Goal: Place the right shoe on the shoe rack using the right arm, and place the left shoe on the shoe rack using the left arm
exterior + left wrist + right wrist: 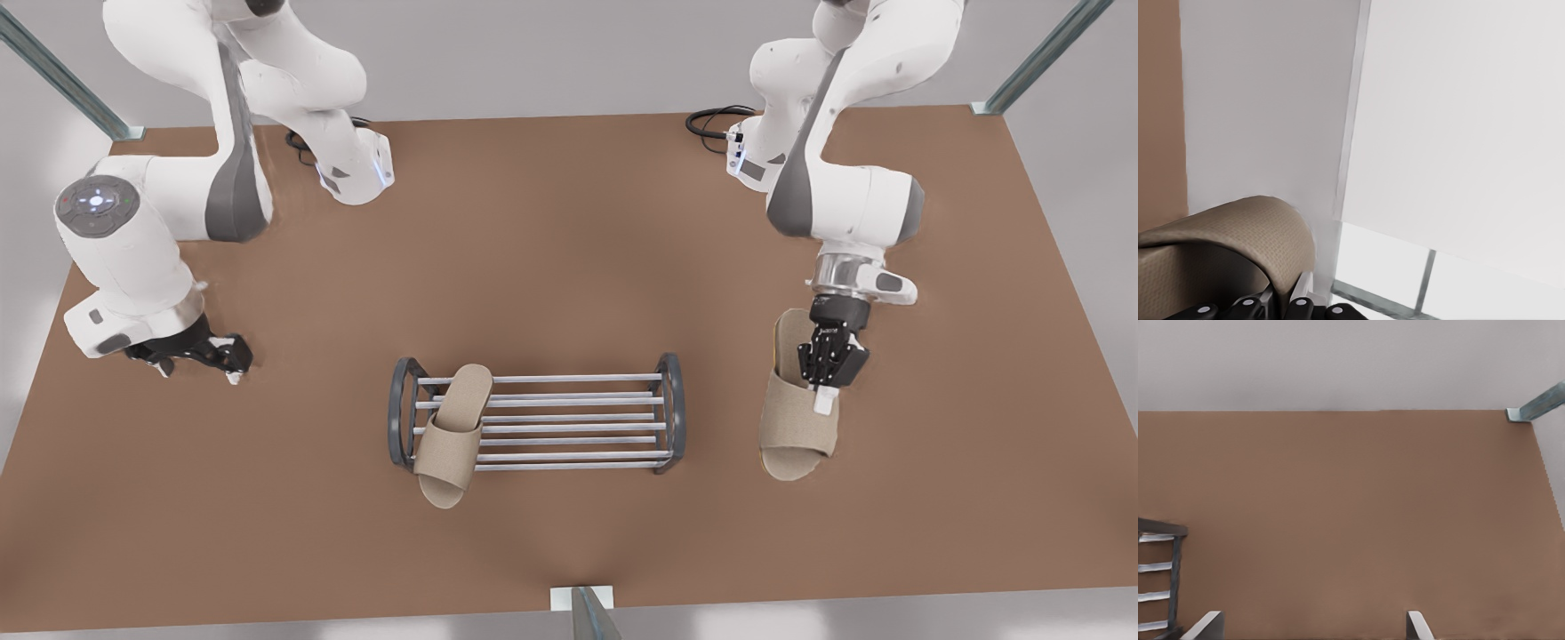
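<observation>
Shoe [791, 431] work sits with the left claw [827, 389], which is down on the strap's outer edge at the front view's right. One pale fingertip [825, 402] lies against the strap. The claw is clenched on the strap. This shoe is held up off the tabletop [569, 222], toe toward the camera, well apart from the rack [671, 409]. A second shoe [453, 427] already rests across the bars at the rack's other end, its toe overhanging the front.

To do this step well, I would keep a firm pinch on the strap wall, hold it up so the sole clears the tabletop, then carry it to the free bars beside the end frame and lower it level.

The right claw [233, 360] waits low at the front view's left, released and empty.
</observation>
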